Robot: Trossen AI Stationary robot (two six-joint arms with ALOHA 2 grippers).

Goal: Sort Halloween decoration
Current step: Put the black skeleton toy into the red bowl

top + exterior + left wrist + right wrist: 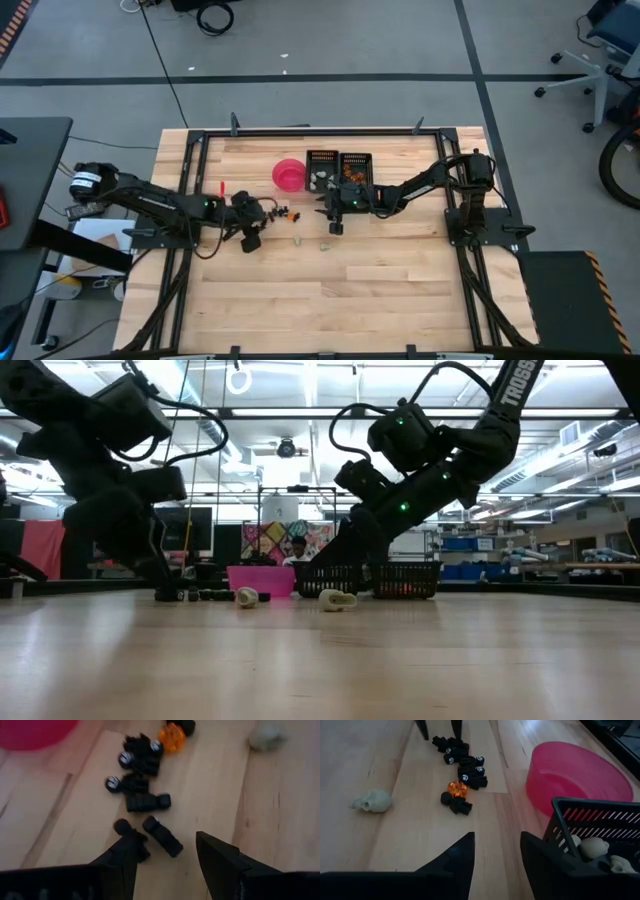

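Trinkets lie loose on the wooden table (pixel 300 300), mid-table between the two arms.

- Dark pieces (pixel 142 760): a tight cluster, several touching, some with pale round ends. One dark piece (pixel 162 836) lies apart from the cluster, between the left gripper's fingers.
- Orange piece (pixel 456 788): one, bright, touching the edge of the dark cluster.
- Pale skull (pixel 371 800): on bare wood, apart from the cluster. A second skull (pixel 337 599) shows in the low view, nearer the trays.
- Left gripper (pixel 167 855): low over the table at the cluster's near edge, fingers spread, nothing gripped. The dark cluster sits just ahead of it.
- Right gripper (pixel 497 850): fingers apart and empty, above the wood beside the tray corner, pointed toward the cluster.
- Bowl (pixel 289 174): pink, round, just beside the trays and just behind the cluster.
- Left tray (pixel 590 827): black mesh, holds pale skulls.
- Right tray (pixel 356 166): black, touching the first, holds orange pieces.
- Person (pixel 297 550): in the room beyond the table, partly hidden behind the bowl.
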